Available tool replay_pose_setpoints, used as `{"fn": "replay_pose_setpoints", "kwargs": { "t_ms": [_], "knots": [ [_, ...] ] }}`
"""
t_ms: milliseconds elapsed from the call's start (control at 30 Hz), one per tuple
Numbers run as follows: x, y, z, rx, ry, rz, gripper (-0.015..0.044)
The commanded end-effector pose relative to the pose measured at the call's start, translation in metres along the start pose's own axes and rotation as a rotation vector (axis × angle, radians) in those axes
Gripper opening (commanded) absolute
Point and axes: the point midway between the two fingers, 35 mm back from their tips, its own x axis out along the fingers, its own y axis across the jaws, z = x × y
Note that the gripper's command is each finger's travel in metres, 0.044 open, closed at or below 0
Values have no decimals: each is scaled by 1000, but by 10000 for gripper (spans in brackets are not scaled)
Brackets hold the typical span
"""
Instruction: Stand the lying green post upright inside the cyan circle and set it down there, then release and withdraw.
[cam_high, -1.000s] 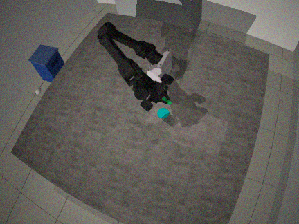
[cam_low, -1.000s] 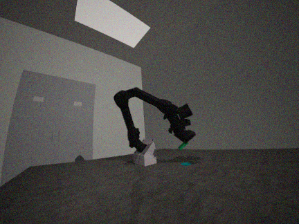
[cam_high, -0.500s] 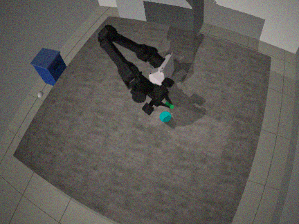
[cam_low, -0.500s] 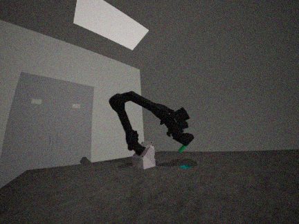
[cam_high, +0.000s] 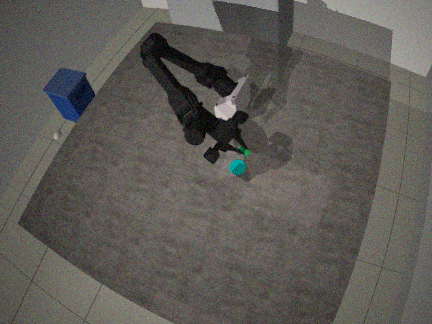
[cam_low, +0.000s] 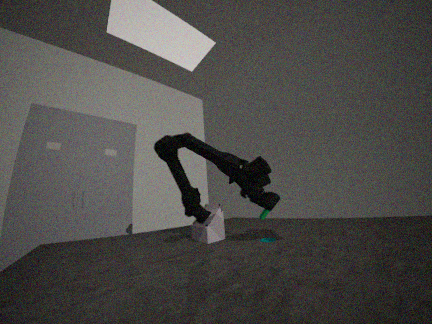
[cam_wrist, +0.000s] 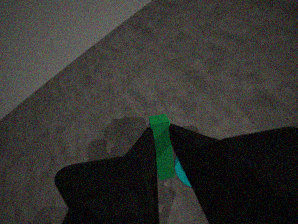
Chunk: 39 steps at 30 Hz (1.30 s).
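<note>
My gripper (cam_high: 235, 148) (cam_low: 267, 207) (cam_wrist: 160, 130) is shut on the green post (cam_high: 245, 151) (cam_low: 264, 214) (cam_wrist: 161, 147). The post hangs tilted from the fingers, clear of the floor, with its lower end sticking out below them. The cyan circle (cam_high: 238, 167) (cam_low: 268, 240) lies flat on the mat, just below and beside the post's lower end. In the wrist view only a sliver of the cyan circle (cam_wrist: 181, 173) shows between the post and the right finger; the rest is hidden.
A blue box (cam_high: 69, 93) stands off the mat at the far left. The arm's white base (cam_high: 227, 107) (cam_low: 210, 229) sits behind the circle. The dark mat (cam_high: 200, 240) is bordered by pale floor tiles (cam_high: 380, 280).
</note>
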Motion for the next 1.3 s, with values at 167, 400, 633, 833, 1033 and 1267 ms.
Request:
{"fn": "replay_pose_setpoints", "kwargs": {
  "t_ms": [167,400,633,833,1033,1267],
  "knots": [
    [-1,2,-1,-20,-67,5,23],
    [-3,1,-2,-33,-119,1,23],
    [-5,1,-2,-46,-171,-5,23],
    [-7,0,-2,-59,-215,-13,23],
    [-10,0,-2,-73,-258,-22,23],
    [-13,0,-3,-90,-308,-35,23]
  ]
}}
